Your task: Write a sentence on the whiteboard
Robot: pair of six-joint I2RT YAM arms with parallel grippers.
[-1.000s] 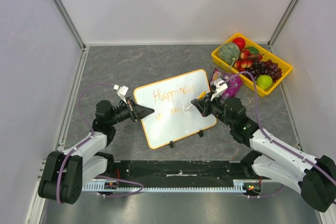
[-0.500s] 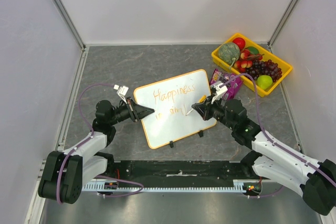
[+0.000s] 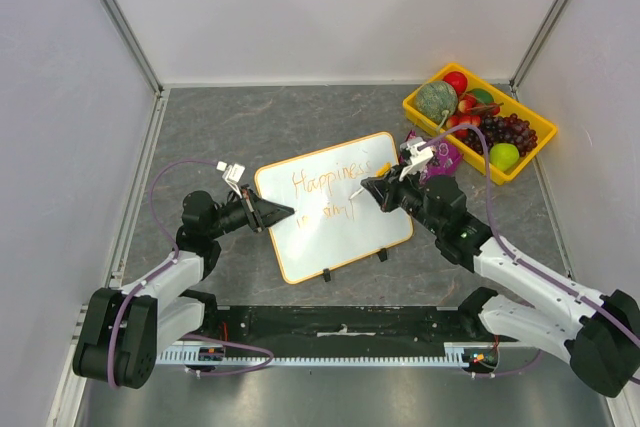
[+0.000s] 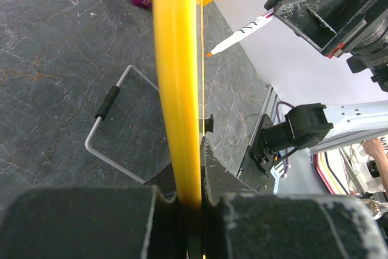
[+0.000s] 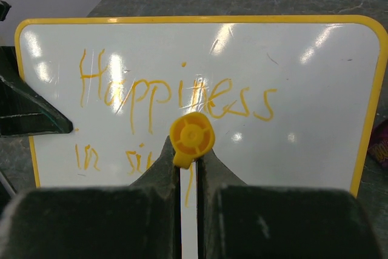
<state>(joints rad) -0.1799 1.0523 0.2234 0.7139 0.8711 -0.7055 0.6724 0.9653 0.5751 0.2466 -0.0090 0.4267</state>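
Observation:
The whiteboard (image 3: 345,242), white with an orange-yellow rim, stands tilted at the table's middle. The sentence (image 3: 332,180) in orange reads "Happiness" with "in si…" below it, and also shows in the right wrist view (image 5: 182,95). My left gripper (image 3: 283,212) is shut on the board's left rim (image 4: 176,77). My right gripper (image 3: 372,191) is shut on a white marker (image 4: 242,27) with a yellow end cap (image 5: 191,136). The marker's orange tip is at the second line, close to the board face. My fingers hide the latest letters in the right wrist view.
A yellow tray (image 3: 530,160) of fruit stands at the back right. A purple bag (image 3: 442,160) lies between it and the board. Two black clips (image 3: 327,274) sit on the board's near edge. A wire stand (image 4: 106,113) sticks out behind the board.
My right gripper dipped toward the near edge, then moved back up and left with the marker. The second line of writing has grown a little. The left gripper and the board have stayed put.

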